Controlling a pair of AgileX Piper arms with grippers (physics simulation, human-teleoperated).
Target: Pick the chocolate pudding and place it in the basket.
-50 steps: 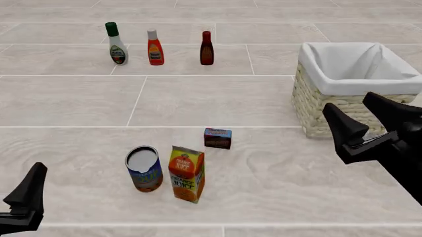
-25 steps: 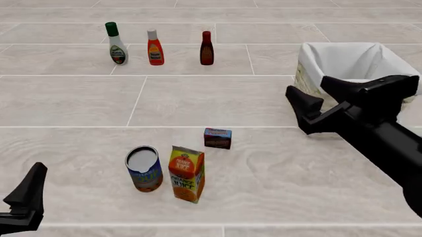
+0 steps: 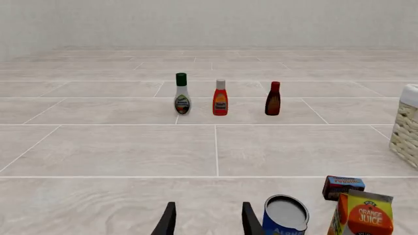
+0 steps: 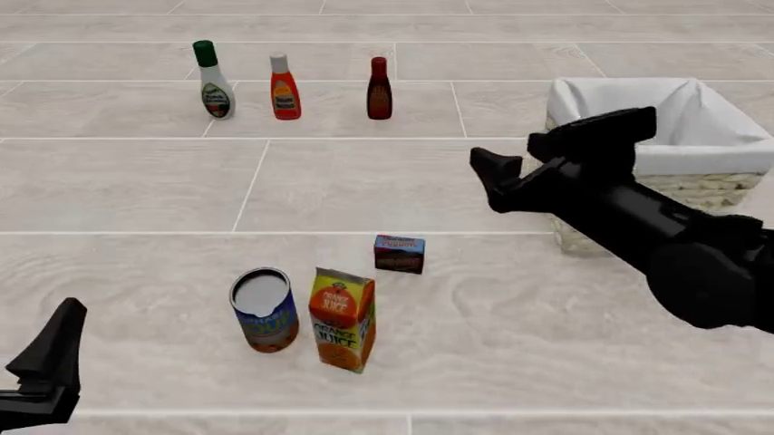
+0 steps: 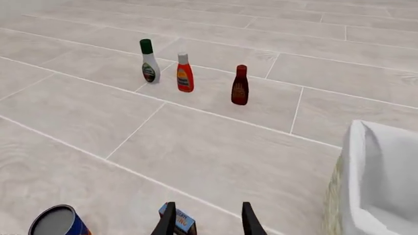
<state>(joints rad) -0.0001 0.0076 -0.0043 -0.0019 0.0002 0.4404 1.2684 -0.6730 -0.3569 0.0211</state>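
The chocolate pudding (image 4: 400, 253) is a small dark box with a blue top, standing on the tiled surface in the middle of the front view. It also shows in the left wrist view as the pudding (image 3: 343, 186) and in the right wrist view as the pudding (image 5: 179, 221), low between that gripper's fingers. My right gripper (image 4: 508, 152) hovers open and empty above and to the right of it, left of the basket (image 4: 629, 91). My left gripper (image 4: 54, 358) rests at the near left corner, open (image 3: 207, 218) and empty.
A blue can (image 4: 265, 310) and an orange juice carton (image 4: 343, 319) stand just in front of the pudding. A row of three bottles stands at the far side: a white one (image 4: 216, 80), a red-orange one (image 4: 285, 88) and a dark one (image 4: 379, 89).
My right arm has swung left and farther out, from in front of the basket to above the floor beside the pudding. The left arm and the objects have stayed still.
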